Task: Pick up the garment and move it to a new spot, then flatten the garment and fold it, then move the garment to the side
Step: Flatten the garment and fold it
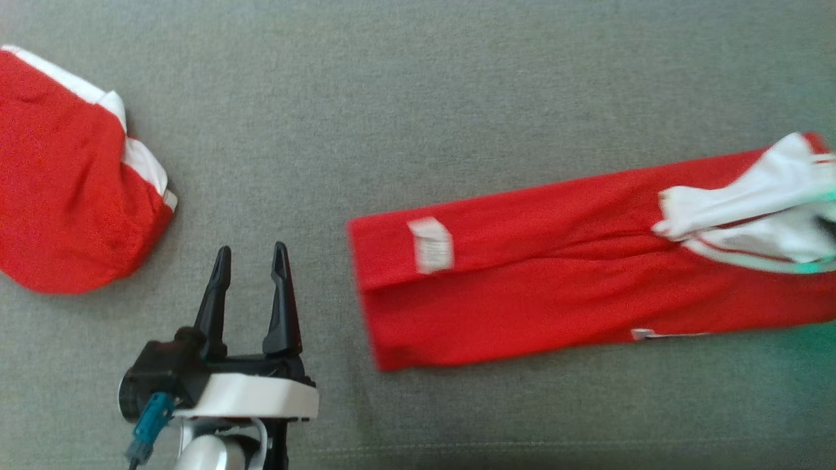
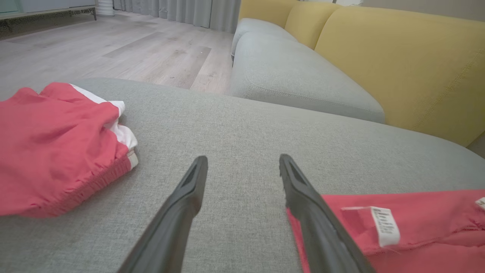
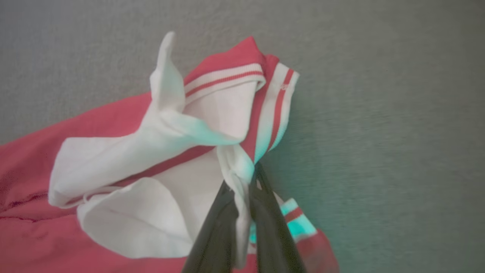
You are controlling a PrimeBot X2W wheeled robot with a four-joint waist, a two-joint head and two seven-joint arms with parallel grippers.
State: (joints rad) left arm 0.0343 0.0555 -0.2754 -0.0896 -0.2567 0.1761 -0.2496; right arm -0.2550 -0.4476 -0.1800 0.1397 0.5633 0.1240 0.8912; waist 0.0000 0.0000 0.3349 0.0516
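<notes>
The garment [image 1: 555, 281] is red with a white, red-striped collar area [image 1: 764, 196]. It lies stretched across the right half of the grey cushion, a white label [image 1: 431, 245] near its left end. In the right wrist view my right gripper [image 3: 244, 178] is shut on a fold of the garment's white fabric [image 3: 235, 167] beside the striped trim. My left gripper [image 1: 253, 251] hovers open at the lower left, nothing between its fingers, just left of the garment's labelled end [image 2: 416, 227]. From the left wrist the left gripper [image 2: 243, 159] points over bare cushion.
A second red piece with white trim [image 1: 65, 183] lies bunched at the cushion's left [image 2: 57, 148]. The grey cushion [image 1: 418, 98] runs under everything. Beyond it stand another grey seat [image 2: 295, 76], a yellow backrest [image 2: 398, 57] and wooden floor [image 2: 113, 49].
</notes>
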